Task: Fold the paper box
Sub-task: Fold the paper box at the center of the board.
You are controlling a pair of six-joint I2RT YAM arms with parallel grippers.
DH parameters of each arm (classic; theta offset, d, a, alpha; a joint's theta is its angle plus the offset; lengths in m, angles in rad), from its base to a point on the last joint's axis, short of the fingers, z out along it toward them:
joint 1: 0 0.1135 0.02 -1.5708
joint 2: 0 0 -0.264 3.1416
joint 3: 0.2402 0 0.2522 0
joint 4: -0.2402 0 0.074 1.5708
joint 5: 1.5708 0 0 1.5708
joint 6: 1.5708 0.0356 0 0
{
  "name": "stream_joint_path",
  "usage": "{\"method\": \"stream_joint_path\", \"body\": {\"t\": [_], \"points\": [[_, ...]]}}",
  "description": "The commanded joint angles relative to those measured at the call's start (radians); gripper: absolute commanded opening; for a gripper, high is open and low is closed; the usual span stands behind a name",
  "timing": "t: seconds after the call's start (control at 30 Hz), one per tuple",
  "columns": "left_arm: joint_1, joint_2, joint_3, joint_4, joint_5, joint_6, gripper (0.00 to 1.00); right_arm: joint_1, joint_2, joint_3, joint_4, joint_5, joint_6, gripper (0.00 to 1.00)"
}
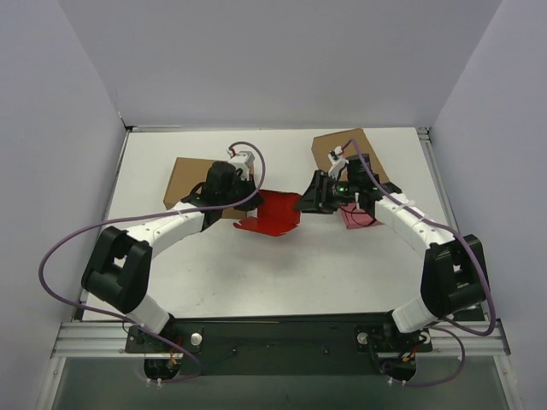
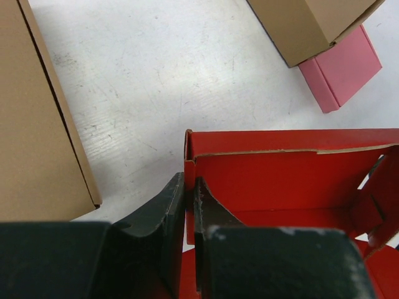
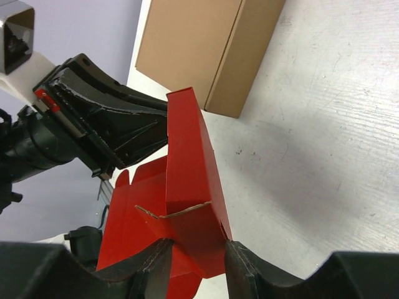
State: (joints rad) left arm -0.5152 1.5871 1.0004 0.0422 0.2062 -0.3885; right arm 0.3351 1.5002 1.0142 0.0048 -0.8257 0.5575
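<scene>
- Top view: the paper box point(image 1: 272, 213) is thin, glossy red card, half formed, with walls raised and one flap sticking out above the white table point(image 1: 282, 273). It is held over mid-table between the two arms.
- Top view: the left gripper point(image 1: 246, 203) meets the box's left side and the right gripper point(image 1: 309, 199) its right side. A matte brown box point(image 1: 182, 182) lies behind the left arm and a second brown box point(image 1: 342, 149) behind the right. A small pink box point(image 1: 355, 216) is partly hidden under the right wrist.
- Left wrist: the dark, scuffed fingers point(image 2: 163, 218) are nearly together, pinching the upright left edge of a red wall point(image 2: 280, 184). That wall's top is a doubled fold showing a raw pale edge. The table surface is scratched.
- Right wrist: the right gripper point(image 3: 196, 265) stands partly spread, with a folded red corner point(image 3: 190, 180) filling the gap and a fingertip point(image 3: 246, 274) against each face, so it grips the card. The tall red panel rises away from it, creased sharply. Beyond the panel, the left gripper's black jaw frame holds the far side.
</scene>
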Motion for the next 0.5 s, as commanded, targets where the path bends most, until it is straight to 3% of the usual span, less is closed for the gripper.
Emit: {"method": "stream_joint_path", "body": {"t": [0.0,0.47], "points": [[-0.026,-0.062,-0.006,0.047,0.018,-0.004,0.00,0.021,0.043,0.047,0.011,0.051,-0.057,0.40],[-0.057,-0.091,-0.020,0.053,0.001,0.003,0.00,0.058,0.089,0.049,0.001,0.120,-0.113,0.43]]}}
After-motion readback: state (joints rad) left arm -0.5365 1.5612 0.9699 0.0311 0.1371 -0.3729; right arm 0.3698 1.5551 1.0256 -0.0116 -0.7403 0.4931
